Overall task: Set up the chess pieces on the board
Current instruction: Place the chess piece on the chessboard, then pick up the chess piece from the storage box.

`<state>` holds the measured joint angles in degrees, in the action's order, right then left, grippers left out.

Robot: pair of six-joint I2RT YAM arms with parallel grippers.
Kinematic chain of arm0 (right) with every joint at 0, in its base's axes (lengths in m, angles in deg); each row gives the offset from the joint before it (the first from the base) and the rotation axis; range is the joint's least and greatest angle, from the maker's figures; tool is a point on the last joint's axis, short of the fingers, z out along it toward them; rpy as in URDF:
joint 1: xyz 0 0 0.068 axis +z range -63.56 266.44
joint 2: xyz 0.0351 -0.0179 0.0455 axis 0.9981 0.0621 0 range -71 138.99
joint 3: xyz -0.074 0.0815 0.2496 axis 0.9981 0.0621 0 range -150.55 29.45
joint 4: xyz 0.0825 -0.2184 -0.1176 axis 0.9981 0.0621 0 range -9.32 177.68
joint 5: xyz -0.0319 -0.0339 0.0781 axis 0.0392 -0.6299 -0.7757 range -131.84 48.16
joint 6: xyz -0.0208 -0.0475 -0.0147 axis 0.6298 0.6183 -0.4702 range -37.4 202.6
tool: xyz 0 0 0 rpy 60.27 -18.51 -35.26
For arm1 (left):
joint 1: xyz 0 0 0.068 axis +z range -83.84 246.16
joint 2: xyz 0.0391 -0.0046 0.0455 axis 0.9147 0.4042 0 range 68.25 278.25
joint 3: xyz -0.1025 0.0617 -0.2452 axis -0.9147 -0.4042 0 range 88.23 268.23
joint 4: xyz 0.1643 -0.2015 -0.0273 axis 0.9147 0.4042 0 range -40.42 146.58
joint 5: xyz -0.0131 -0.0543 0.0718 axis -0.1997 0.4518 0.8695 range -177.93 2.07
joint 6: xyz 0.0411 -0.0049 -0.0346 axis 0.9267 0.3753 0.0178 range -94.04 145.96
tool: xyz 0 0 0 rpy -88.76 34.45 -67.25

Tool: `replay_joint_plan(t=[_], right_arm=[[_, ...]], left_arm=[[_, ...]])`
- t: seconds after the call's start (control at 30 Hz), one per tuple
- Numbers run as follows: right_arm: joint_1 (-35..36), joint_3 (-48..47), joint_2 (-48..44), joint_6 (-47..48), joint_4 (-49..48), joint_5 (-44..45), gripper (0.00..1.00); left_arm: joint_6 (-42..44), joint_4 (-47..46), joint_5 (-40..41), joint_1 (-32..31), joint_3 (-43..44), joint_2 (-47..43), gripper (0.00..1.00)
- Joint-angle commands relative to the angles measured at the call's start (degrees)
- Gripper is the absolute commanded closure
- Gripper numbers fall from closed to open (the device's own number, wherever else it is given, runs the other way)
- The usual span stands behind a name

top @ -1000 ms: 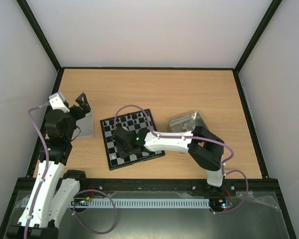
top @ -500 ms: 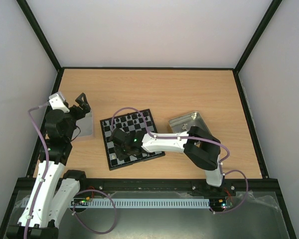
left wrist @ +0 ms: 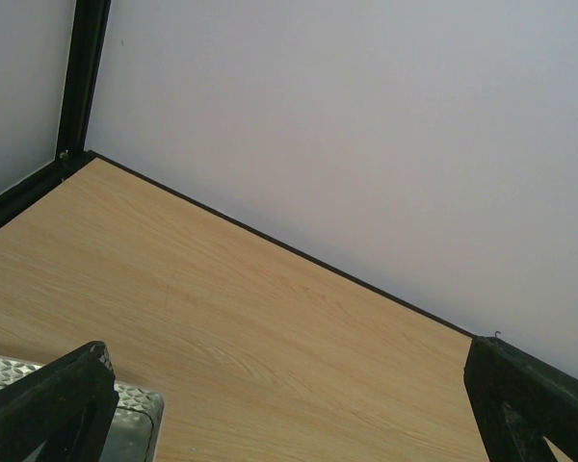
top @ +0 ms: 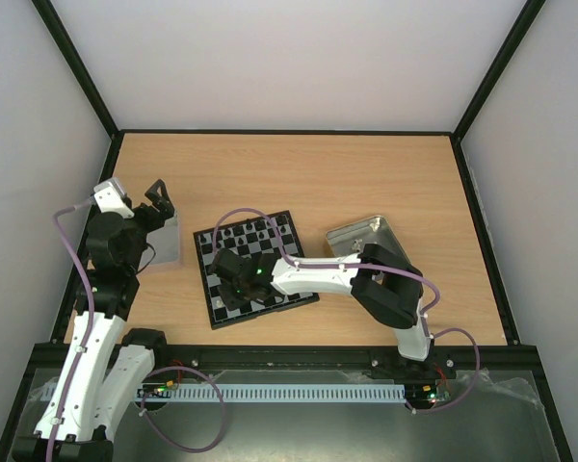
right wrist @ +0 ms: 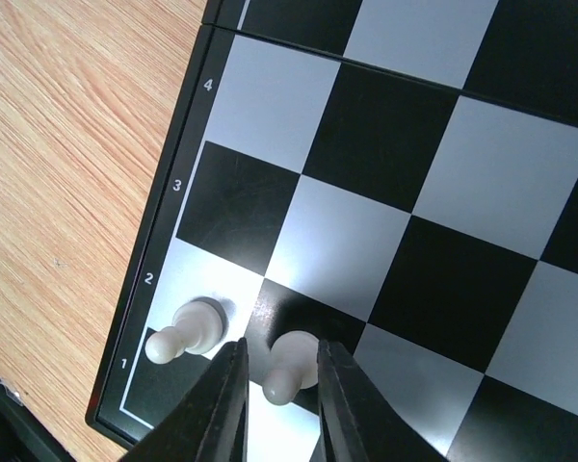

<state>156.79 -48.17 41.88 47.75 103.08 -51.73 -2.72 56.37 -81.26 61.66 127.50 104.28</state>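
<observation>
By the board's [right wrist: 443, 183] corner: white pawn [right wrist: 291, 358].
My right pincer [right wrist: 279, 346] straddles it, jaws slightly apart; another pawn [right wrist: 188, 327] stands beside.

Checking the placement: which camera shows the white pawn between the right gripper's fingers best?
The right wrist view: the white pawn stands close up on a black square of the board, between the right gripper's fingers. In the top view the gripper covers it; the left wrist view misses the board.

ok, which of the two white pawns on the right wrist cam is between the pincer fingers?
The pawn on the black square; the other pawn stands on the light edge square, outside the right pincer.
</observation>
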Motion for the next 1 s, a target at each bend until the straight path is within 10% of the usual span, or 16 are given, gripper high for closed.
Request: replay_joint_plan(t=[0.0, 0.47, 0.7, 0.97], right_arm=[[0.5, -0.62, -0.3, 0.56, 0.39, -0.07, 0.79], [-3.88, 7.58, -16.71, -5.64, -2.32, 16.49, 0.74], [-20.43, 19.36, -31.73, -10.74, 2.04, 25.91, 0.75], [-45.82, 30.64, -39.73, -10.84, 3.82, 15.9, 0.74]], left_arm=[[0.32, -0.77, 0.88, 0.19, 0.07, -0.5, 0.0], [0.3, -0.81, 0.51, 0.18, 0.03, -0.45, 0.0], [0.31, -0.99, 0.35, 0.04, 0.02, -0.37, 0.0], [0.31, -1.07, 0.3, 0.01, -0.07, -0.1, 0.0]])
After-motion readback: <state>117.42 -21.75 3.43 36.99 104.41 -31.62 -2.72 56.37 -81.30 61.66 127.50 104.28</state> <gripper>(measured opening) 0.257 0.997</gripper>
